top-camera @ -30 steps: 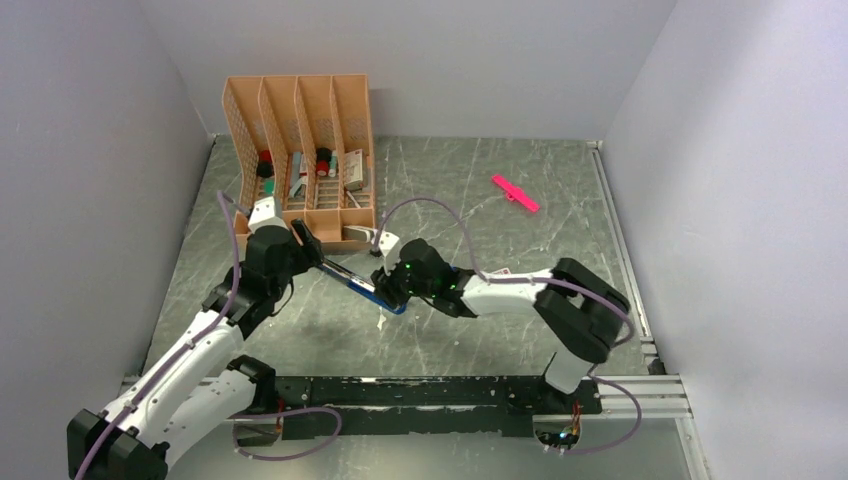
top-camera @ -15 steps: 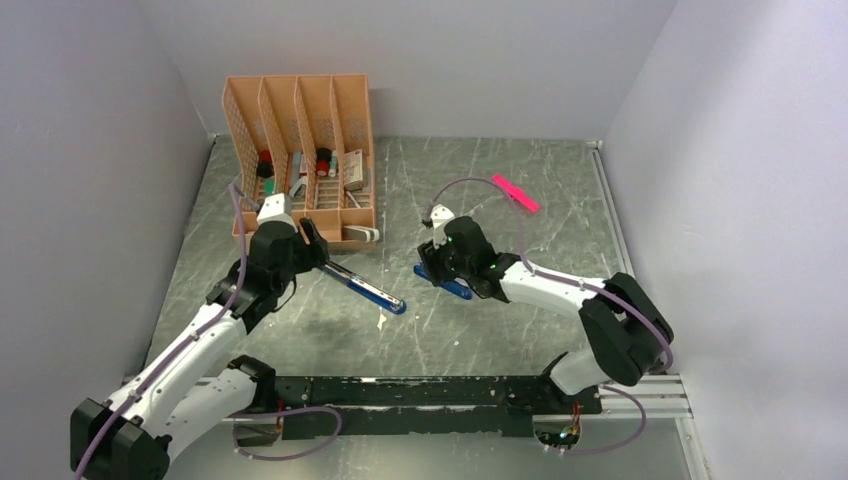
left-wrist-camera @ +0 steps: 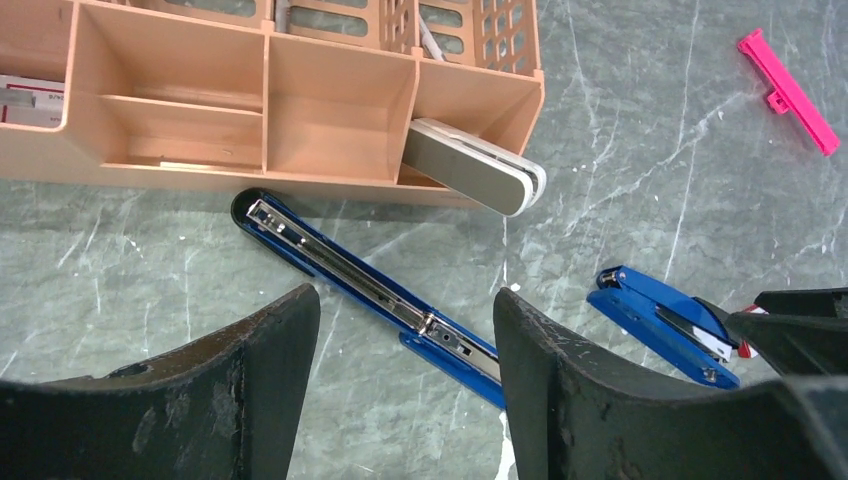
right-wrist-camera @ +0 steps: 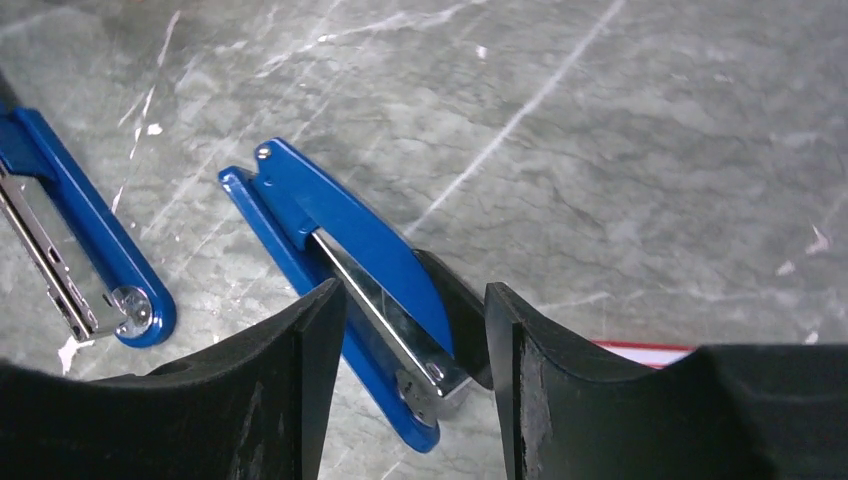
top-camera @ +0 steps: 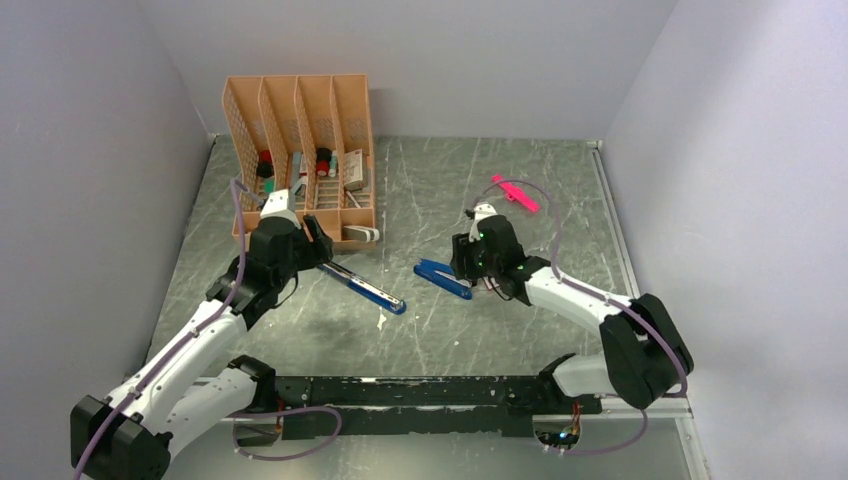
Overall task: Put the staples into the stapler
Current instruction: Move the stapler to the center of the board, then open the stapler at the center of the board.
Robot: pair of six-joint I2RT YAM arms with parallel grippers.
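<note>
Two blue staplers lie on the marbled table (top-camera: pixel 560 200), and neither shows any staples in it, so the loading itself looks not yet begun. The opened stapler (left-wrist-camera: pixel 370 285) is folded out flat in front of the orange organizer (left-wrist-camera: pixel 340 130), its metal magazine channel facing up. That channel looks bare, though the view is too coarse to be sure.

The left gripper (left-wrist-camera: pixel 405 310) hovers above this stapler with its fingers spread wide, holding nothing. The shorter stapler (right-wrist-camera: pixel 345 270) lies well to the right. The right gripper (right-wrist-camera: pixel 415 300) straddles its front end with the jaws apart, but whether the pads press on it cannot be told.

No silvery staple strips can be seen in any view. A sliver of white card with a red edge (right-wrist-camera: pixel 640 350) peeks out from behind the right gripper's finger and may be the staple box. The pink plastic stick (top-camera: pixel 515 193) lies apart at the far right.

What seems left is nearly everything: fetching a strip, seating it in the open channel, and closing the stapler.
</note>
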